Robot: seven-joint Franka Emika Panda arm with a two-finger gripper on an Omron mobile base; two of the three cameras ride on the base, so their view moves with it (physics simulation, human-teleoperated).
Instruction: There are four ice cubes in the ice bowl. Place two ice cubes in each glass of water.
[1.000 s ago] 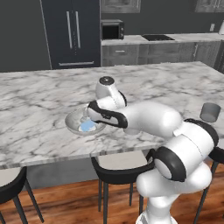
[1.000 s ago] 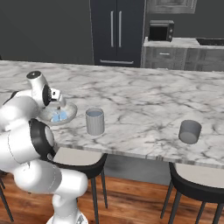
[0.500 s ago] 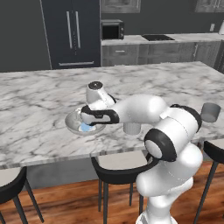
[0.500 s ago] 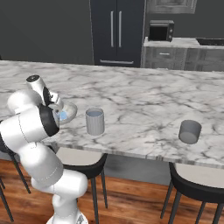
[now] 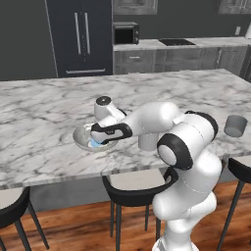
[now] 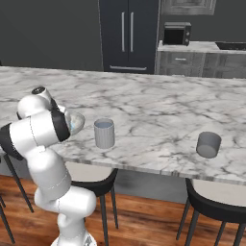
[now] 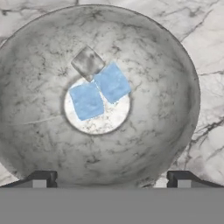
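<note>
As the arm swings left over the marble counter [image 5: 44,142], its gripper [image 7: 109,177] now hangs above the ice bowl [image 7: 175,131].
Jaws spread wide and empty; three ice cubes [image 7: 86,101] visible, next pick pending.

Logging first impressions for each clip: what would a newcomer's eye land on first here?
The white arm, bent low over the marble counter, with its gripper open just above the ice bowl near the front edge. In the bowl lie two blue ice cubes touching in the middle, a greyish one beside them. Two grey glasses stand to the right, one near, one far.
</note>
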